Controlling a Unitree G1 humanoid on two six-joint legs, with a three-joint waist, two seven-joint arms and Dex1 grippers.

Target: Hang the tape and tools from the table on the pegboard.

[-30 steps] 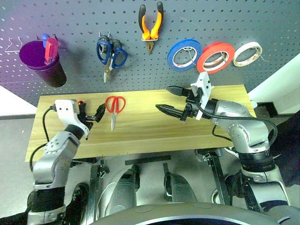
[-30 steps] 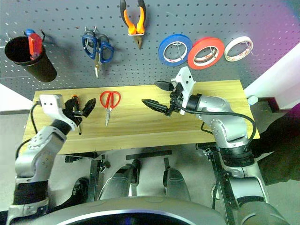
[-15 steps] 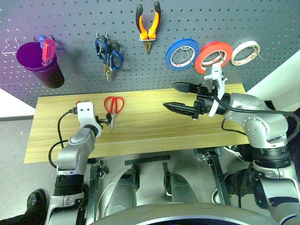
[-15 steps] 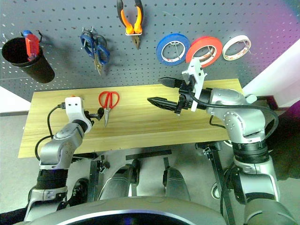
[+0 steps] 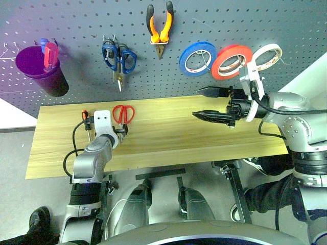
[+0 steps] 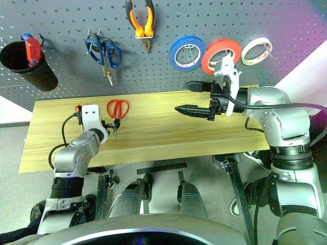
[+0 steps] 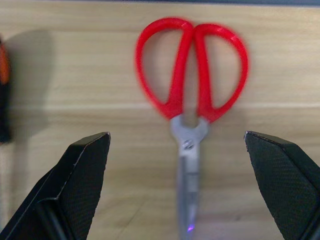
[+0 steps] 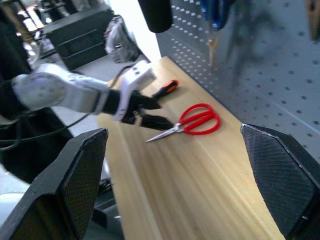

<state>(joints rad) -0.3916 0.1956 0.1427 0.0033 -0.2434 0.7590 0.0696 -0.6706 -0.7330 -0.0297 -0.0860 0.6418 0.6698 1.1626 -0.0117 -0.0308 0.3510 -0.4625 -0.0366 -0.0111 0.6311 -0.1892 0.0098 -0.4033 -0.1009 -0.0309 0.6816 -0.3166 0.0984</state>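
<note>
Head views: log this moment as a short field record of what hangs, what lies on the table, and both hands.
on pegboard: pliers, red tape, blue tape, white tape, blue scissors, dark cup
on table: red scissors, screwdriver
left hand: open, low at the red scissors' blade end, straddling the blades
right hand: open, empty, raised over the table's right half
left to hang: red scissors, screwdriver
</note>
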